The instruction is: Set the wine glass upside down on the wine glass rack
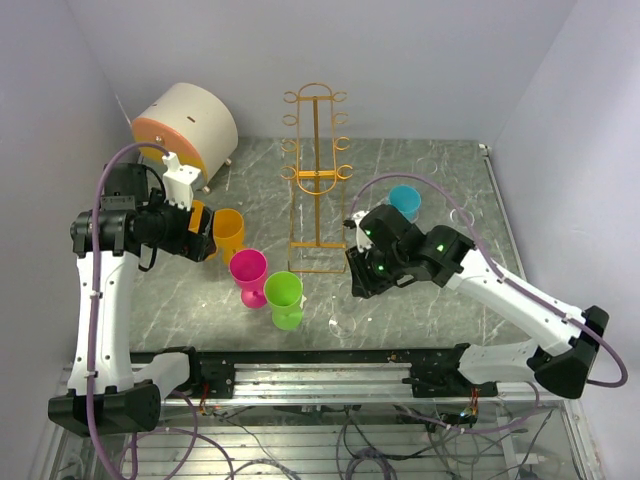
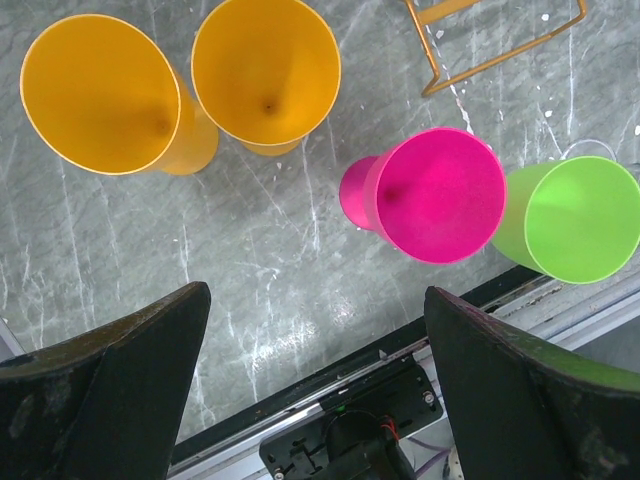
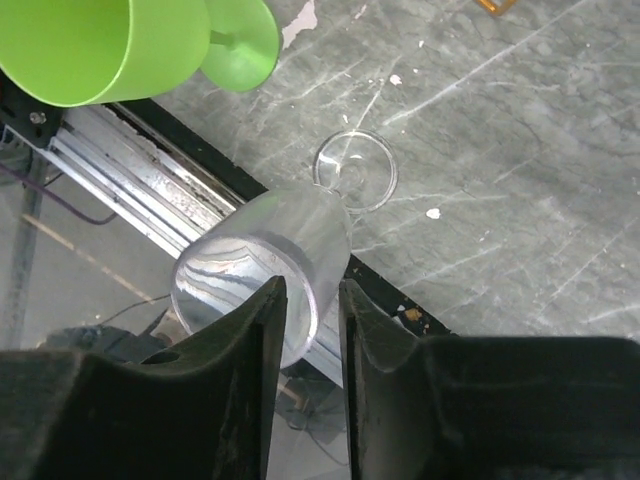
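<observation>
Top external view: the tall orange-gold wire rack (image 1: 317, 180) stands about mid-counter, nearer the far edge, with its ring hooks bare and its rectangular base flat on the grey marbled counter (image 1: 180, 300). A cream drum with an orange face (image 1: 185, 125) sits in the far left corner, and a small blue cup (image 1: 405, 200) is to the right of the rack.

The right gripper (image 3: 310, 290) is down by the near edge, in front of the rack's base. Its two black fingers are closing on the wall of the transparent wine glass (image 3: 250, 255), one to each side of the rim. The glass is mouth-up, its round foot showing below it over the counter, right by the black rail at the near edge. I cannot tell whether the foot touches the surface. It is well apart from the rack's hooks. A lime green plastic goblet (image 3: 90, 45) stands just to its left.

The left gripper (image 2: 315, 295) hangs over the left side of the counter with its fingers spread wide and nothing between them. Below it stand two orange plastic cups (image 2: 265, 70) side by side, and a magenta plastic goblet (image 2: 440, 195) stands next to the green one.
</observation>
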`<state>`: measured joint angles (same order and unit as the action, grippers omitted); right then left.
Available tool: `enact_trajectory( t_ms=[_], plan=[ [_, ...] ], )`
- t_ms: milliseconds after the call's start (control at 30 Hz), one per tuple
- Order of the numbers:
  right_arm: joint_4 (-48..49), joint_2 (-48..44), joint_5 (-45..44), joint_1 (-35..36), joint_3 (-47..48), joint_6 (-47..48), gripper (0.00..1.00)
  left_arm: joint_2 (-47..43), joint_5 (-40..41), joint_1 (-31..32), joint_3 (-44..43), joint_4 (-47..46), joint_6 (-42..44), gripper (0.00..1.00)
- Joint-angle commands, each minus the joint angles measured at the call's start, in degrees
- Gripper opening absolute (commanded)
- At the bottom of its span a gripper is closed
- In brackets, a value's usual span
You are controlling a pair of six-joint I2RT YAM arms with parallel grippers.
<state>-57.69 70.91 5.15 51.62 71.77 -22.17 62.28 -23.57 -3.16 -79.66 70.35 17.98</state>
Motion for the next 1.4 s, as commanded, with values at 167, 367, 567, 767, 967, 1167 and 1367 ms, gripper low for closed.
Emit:
enact_trajectory(
  t_ms=[167,367,567,767,967,1167,1367],
  plan=[
    [-6.84,4.02,-11.22,5.14,4.78,-6.16,0.0,-1.04,-0.16,0.41,0.86,-2.04,0.9,1.0],
    [-11.32,0.76,-15.47,6.51,11.01,-8.4,0.0,-0.47,-0.42,0.41,-6.56,-0.16,-1.0,1.0],
    [-12.58,-4.33,-16.39,6.49,18.7,-6.77,0.0,-0.87,0.82,0.43,-15.99,-1.66,-15.84,0.99],
    [0.1,-7.17,-5.7,6.52,25.97,-2.7,0.0,-6.49,0.32,0.32,-16.06,-11.02,-33.73,0.99],
    [10.53,-5.13,-5.34,6.55,27.95,-0.04,0.0,-8.48,-7.64,-3.19,-14.79,-16.55,-45.87,0.99],
    [36.98,-6.44,-11.67,7.08,17.16,0.11,0.0,-8.8,-22.86,-9.12,-6.77,-22.24,-62.03,0.98],
    [62.63,-7.08,-25.17,13.32,4.07,7.39,0.0,-10.09,-30.51,-9.76,8.5,-35.15,-84.7,0.87]
  ],
)
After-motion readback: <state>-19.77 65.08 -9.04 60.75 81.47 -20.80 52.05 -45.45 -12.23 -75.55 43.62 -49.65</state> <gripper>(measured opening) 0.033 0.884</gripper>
